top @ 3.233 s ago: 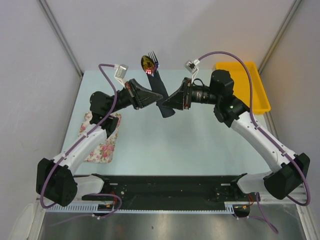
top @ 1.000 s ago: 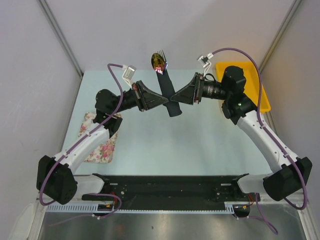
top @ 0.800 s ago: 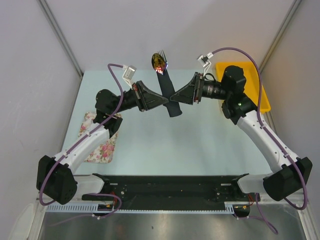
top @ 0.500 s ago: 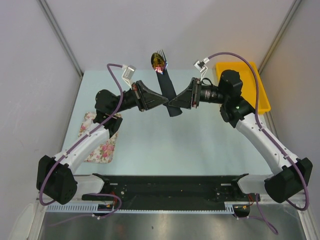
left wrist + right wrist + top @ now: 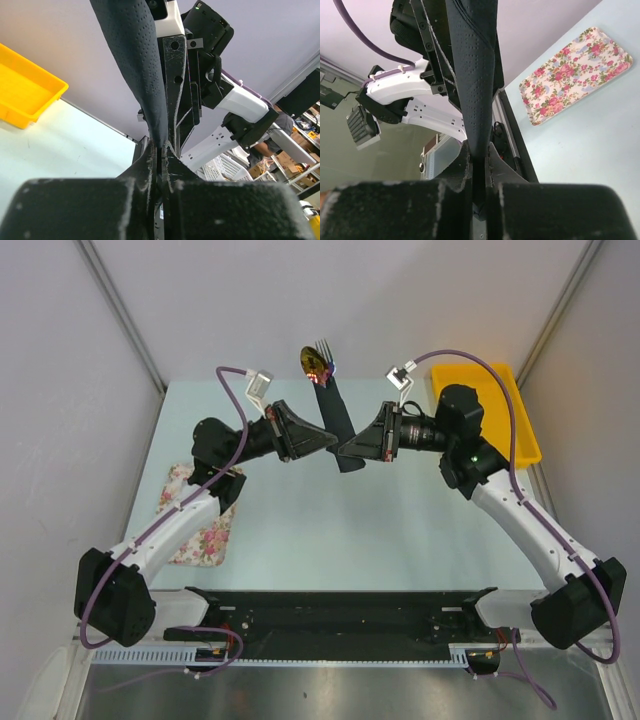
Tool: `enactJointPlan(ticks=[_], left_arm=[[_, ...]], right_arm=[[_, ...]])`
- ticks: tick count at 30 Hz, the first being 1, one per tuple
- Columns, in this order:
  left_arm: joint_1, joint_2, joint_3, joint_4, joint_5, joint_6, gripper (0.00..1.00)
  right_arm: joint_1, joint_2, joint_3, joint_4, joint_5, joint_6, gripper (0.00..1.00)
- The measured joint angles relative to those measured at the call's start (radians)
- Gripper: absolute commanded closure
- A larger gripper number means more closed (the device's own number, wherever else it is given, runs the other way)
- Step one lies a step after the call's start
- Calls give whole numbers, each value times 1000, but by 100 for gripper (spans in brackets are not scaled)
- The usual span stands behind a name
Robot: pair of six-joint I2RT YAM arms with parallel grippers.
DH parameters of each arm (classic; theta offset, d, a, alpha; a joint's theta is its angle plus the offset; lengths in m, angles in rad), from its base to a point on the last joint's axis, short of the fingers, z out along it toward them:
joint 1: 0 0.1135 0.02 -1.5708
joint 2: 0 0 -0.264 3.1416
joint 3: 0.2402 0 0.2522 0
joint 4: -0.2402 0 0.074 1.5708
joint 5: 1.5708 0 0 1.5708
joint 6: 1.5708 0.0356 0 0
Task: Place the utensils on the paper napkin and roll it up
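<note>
Rolled napkin (image 5: 333,410) held up over the counter (image 5: 300,530), rolling nearly finished.
Jaws of left gripper (image 5: 331,441) and right gripper (image 5: 346,447) both pinched on it; utensils (image 5: 315,362) poking out far end. Next, likely: setting down without unrolling.

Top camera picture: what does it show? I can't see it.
A rolled black paper napkin is pinched from both sides, the left pincer and the right pincer both shut on it. Gold utensils poke out of its far end.

Black dotted paper napkin (image 5: 332,405), gold-tipped utensils (image 5: 315,360), pink-floral mat (image 5: 205,532), yellow bin (image 5: 515,405).
</note>
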Motion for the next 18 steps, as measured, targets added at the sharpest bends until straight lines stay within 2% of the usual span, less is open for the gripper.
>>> enactJointPlan(ticks=[1,2,5,7,12,18], left_arm=[[0,0,1,-5,0,3,74],[0,0,7,-22,0,9,65],[-2,2,33,-81,1,53,41],[-2,1,47,-117,1,83,33],[-2,-7,53,-232,1,166,31],[-2,-27,50,-308,5,228,23]], right_arm=[[-4,0,0,-2,0,0,100],[-6,0,0,-4,0,0,100],[-34,0,0,-29,-3,-8,100],[-68,2,0,-56,-6,-19,100],[-214,37,33,-159,-37,-87,100],[-479,138,92,-393,-100,-312,100]])
